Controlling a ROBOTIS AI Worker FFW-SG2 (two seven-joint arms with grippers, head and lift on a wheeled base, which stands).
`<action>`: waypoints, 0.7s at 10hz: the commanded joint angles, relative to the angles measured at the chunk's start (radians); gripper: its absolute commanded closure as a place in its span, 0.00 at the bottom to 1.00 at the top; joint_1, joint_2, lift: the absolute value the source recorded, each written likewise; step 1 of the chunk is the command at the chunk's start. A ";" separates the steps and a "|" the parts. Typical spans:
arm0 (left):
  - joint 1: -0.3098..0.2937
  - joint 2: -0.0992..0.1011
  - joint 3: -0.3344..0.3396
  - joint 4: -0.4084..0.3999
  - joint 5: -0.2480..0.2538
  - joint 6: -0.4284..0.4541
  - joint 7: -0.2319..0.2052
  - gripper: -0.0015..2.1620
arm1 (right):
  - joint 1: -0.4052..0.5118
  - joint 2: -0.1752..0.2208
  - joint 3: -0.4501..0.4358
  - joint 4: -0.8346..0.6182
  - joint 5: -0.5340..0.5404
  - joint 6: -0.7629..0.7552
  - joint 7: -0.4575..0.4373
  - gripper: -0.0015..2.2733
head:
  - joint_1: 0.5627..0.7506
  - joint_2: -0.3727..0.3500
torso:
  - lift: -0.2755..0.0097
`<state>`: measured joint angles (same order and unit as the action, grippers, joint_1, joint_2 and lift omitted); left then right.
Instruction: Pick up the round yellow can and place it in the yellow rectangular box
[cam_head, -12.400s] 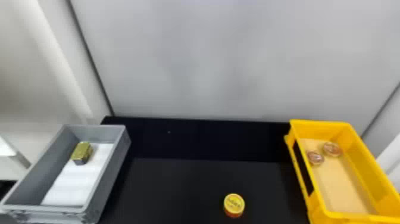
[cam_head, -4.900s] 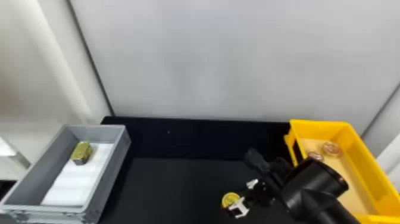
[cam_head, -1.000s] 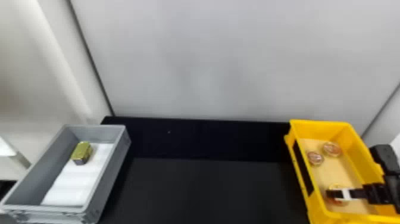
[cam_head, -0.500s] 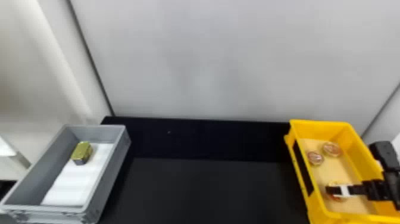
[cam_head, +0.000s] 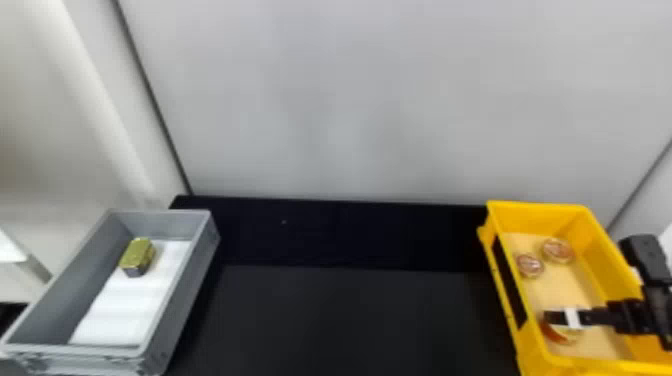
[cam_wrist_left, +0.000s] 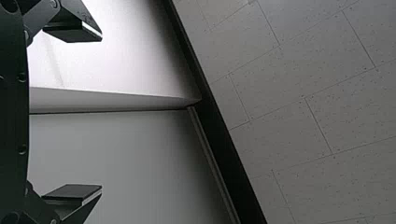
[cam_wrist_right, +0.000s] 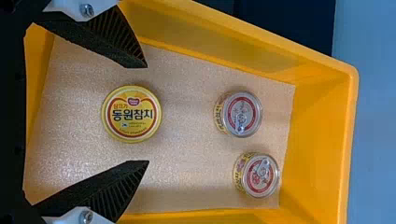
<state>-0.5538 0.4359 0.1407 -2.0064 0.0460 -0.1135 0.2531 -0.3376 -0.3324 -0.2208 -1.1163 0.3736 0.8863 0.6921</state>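
Currently, the round yellow can is placed lid up on the tan liner of the yellow rectangular box, where earlier it was seen on the black bench and then beside the right gripper. The can is flanked by that gripper's jaws, which are parted and released, touching it on neither side.

Item: two smaller cans, one near the other, stored towards the far end of the same box; unmoved.

Item: grey box, set at the bench's left, with white liner and gold-topped block; unchanged.

Item: left gripper, seen in its wrist view before pale panels, jaws spread, nothing held.
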 joint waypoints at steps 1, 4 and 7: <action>0.000 0.000 0.001 0.000 0.000 0.002 -0.001 0.06 | 0.000 -0.002 -0.005 -0.050 -0.001 0.005 -0.008 0.01 | 0.53 0.59 | 0.93; 0.008 0.005 0.005 -0.002 0.000 0.003 -0.001 0.06 | -0.004 -0.010 -0.038 -0.343 -0.001 0.067 -0.078 0.03 | 0.53 0.59 | 0.93; 0.018 0.009 0.017 -0.008 0.000 0.008 -0.001 0.06 | -0.083 -0.016 -0.049 -0.689 -0.001 0.096 -0.223 0.05 | 0.53 0.59 | 0.93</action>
<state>-0.5392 0.4418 0.1519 -2.0109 0.0460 -0.1079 0.2516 -0.3785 -0.3459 -0.2713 -1.6497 0.3729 0.9751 0.5176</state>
